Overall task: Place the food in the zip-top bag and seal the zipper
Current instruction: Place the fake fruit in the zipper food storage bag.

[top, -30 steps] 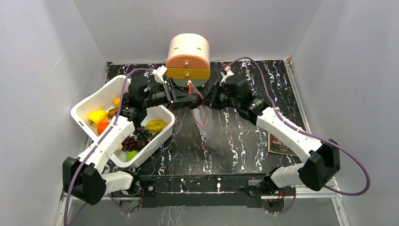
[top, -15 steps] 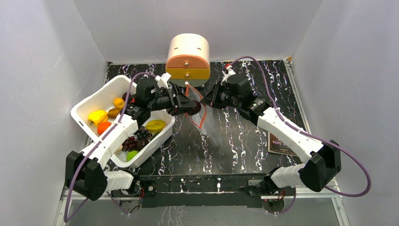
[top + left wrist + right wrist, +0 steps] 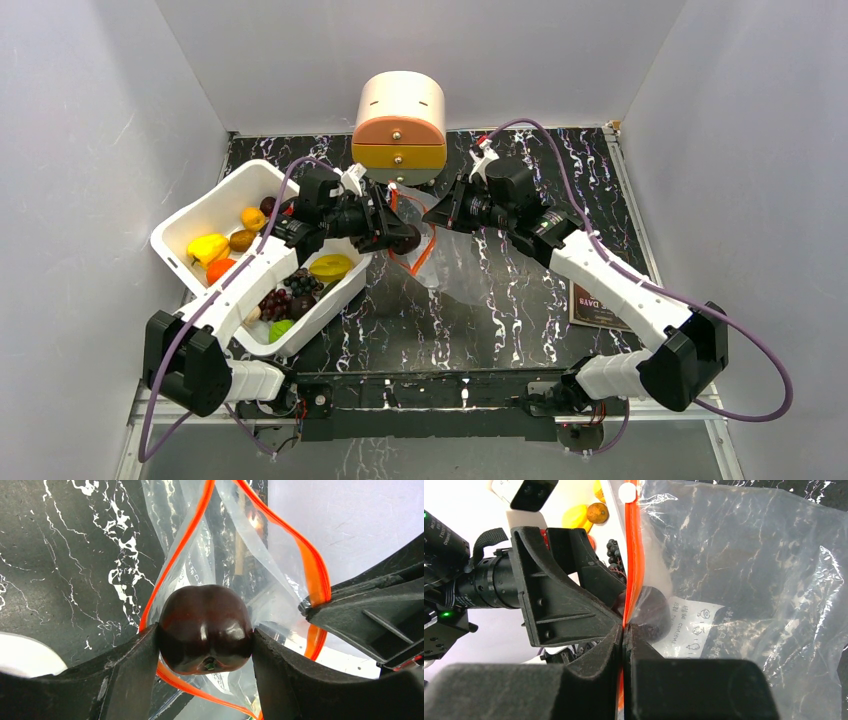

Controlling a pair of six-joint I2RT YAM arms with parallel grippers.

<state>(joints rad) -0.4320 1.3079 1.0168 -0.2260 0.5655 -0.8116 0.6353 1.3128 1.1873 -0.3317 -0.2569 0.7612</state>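
The left tool (image 3: 204, 652) grips a dark brown toy fruit (image 3: 205, 622) right at the open mouth of the zip-top bag (image 3: 744, 580). The right tool (image 3: 624, 630) is pinched tight on the red-orange zipper (image 3: 634, 555), and the bag hangs from it to the worktop (image 3: 520, 300).

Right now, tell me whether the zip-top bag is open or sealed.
The zip-top bag is open: its zipper strips bow apart, and the left end effector holds a dark fruit at the gap.
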